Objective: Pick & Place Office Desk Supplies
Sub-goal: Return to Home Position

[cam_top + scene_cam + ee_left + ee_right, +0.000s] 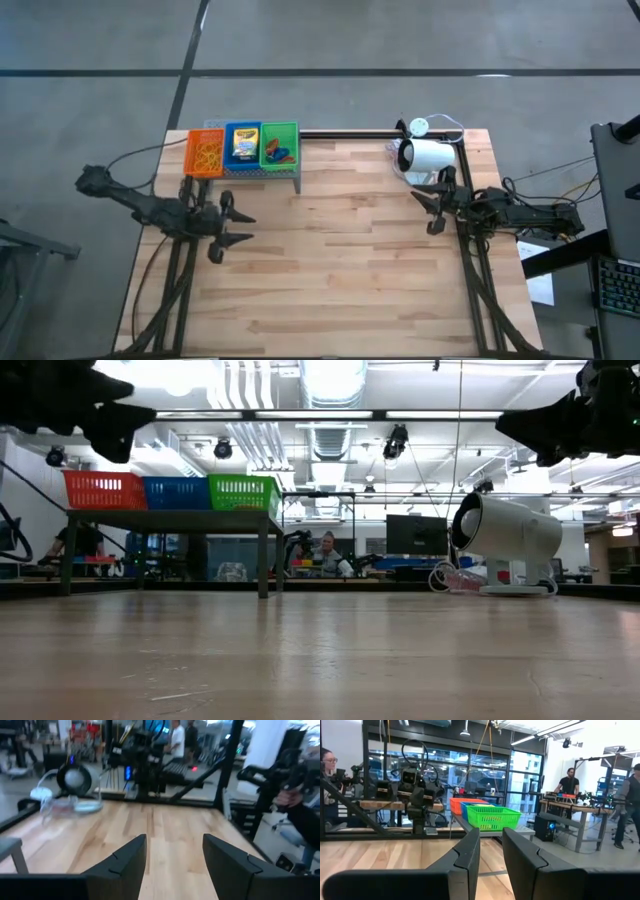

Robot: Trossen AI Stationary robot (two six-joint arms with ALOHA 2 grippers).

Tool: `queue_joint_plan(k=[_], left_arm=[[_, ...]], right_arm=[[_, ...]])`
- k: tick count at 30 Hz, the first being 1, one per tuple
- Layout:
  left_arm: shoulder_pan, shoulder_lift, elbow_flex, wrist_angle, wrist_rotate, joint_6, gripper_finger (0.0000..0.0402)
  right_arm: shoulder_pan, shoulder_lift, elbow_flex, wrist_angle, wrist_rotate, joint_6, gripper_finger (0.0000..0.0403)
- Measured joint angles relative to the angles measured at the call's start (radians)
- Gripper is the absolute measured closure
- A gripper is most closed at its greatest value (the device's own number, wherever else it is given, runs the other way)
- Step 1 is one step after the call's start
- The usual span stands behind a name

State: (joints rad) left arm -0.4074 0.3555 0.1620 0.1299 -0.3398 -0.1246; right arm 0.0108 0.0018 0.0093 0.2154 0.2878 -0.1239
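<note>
Our crayon boxes (243, 147) up on the rack (262, 172), well apart from left gripper (243, 227), jaws wide, right gripper (424, 210), jaws narrowly parted

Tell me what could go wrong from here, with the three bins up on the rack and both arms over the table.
The right end effector, open, sits close to the white lamp-like device and its cable; a swing rearward could knock or snag them. The left end effector, also open, is just in front of the grey rack; a careless lift might clip it and jostle the orange bin, blue bin and green bin on top.
</note>
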Motion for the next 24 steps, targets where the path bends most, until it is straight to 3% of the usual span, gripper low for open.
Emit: queue_joint_plan(k=[5,10,24], left_arm=[[-0.006,-0.176,-0.066,0.000,0.012,0.059,0.0201],[-0.007,-0.358,-0.127,-0.023,0.089,0.122,0.0201],[-0.009,-0.356,-0.136,-0.071,0.151,0.122,0.0201]], right_arm=[[0.000,0.000,0.000,-0.002,0.000,0.002,0.0323],[0.000,0.000,0.000,-0.002,0.000,0.002,0.0323],[-0.002,-0.001,0.000,0.011,0.002,0.046,0.0323]])
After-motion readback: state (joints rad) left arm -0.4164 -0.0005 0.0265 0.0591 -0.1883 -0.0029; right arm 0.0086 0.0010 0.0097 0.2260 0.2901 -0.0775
